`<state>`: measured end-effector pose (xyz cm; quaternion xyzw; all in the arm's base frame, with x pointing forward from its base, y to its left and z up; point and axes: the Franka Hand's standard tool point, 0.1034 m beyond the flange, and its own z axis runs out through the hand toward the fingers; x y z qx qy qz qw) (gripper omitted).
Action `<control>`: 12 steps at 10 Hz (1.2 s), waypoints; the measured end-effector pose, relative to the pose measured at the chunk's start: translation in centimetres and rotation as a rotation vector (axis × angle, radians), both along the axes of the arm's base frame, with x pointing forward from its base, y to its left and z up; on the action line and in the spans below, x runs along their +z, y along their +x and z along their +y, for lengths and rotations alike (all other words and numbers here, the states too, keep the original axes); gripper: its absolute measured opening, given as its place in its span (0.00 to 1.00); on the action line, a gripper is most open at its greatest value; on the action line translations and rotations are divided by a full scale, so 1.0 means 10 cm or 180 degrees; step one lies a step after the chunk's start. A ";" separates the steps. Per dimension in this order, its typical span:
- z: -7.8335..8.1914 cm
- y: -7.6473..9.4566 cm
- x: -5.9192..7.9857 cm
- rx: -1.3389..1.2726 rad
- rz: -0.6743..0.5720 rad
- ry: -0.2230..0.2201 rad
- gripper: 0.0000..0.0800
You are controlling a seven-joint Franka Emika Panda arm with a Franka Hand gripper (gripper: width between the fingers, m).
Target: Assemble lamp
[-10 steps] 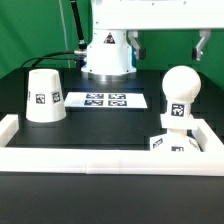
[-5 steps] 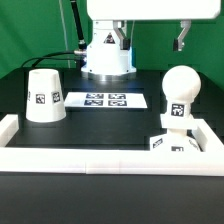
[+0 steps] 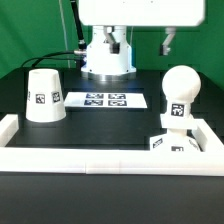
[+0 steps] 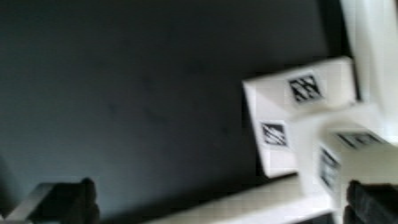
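The white cone shade [image 3: 42,95] stands on the black table at the exterior view's left. The round bulb [image 3: 179,85] stands upright on its stem on the blocky base [image 3: 172,145], in the corner of the white fence at the exterior view's right. My gripper [image 3: 168,42] hangs high above the table, behind and a little left of the bulb, open and empty. In the wrist view the gripper [image 4: 219,203] shows two dark fingertips [image 4: 63,200] far apart with nothing between them. A blurred white tagged part, apparently the base [image 4: 294,105], lies off to one side.
The marker board [image 3: 105,100] lies flat between the shade and the bulb. A white fence [image 3: 90,157] runs along the table's front and sides. The white robot pedestal [image 3: 107,55] with cables stands at the back.
My gripper has moved steadily toward the exterior view's left, from above and behind the bulb to the left of it. The lamp parts have not moved.
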<state>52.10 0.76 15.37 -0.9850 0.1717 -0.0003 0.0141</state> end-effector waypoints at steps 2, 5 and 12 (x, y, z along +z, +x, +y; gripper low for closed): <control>-0.32 -0.18 -0.06 -0.0080 0.0060 0.0030 0.87; -0.56 -0.24 -0.07 -0.0284 0.0116 0.0161 0.87; -0.66 -0.52 -0.23 -0.0251 0.0064 0.0054 0.87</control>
